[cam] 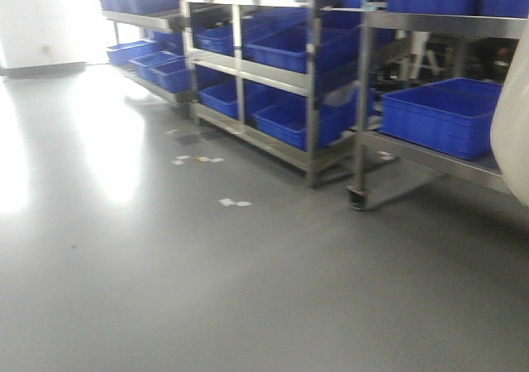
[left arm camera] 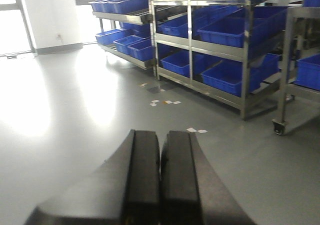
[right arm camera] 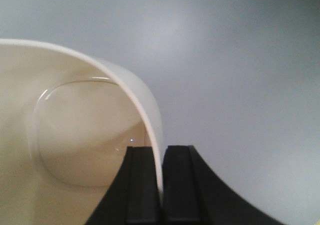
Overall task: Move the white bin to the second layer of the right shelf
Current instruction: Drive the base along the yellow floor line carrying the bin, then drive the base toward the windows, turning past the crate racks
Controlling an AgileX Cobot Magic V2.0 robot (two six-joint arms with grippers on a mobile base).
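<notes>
Three steel racks stand along the far side of the smooth grey floor (cam: 207, 306). They are a slanted rack at the back left (cam: 149, 21), a tall middle rack (cam: 312, 99), and a nearer right-hand rack (cam: 360, 116) on a small black castor (cam: 356, 197). All three hold large blue plastic crates. In the front view the right-hand rack has one full crate (cam: 438, 116) on its lower shelf and parts of two more across the top. The middle rack shows at least four, two on each of its two lower levels. The crates on the back rack are too blurred to count.

Two small white paper scraps (cam: 234, 202) lie together on the floor. A looser cluster of a few more (cam: 198, 159) lies closer to the middle rack.

There is one glossy cream-white plastic bin (right arm camera: 75, 135), with rounded corners, smooth walls and nothing in it. The right gripper (right arm camera: 161, 160) carries it above the bare floor. The gripper's two black fingers (right arm camera: 140, 185) are clamped on the bin's wall, one inside and one outside. In the front view only a pale sliver of the bin shows at the right edge, in front of the right-hand rack.

The left gripper (left arm camera: 161, 140) holds nothing. Its two fingers are pressed flat together, and it is aimed across the floor at the racks.
</notes>
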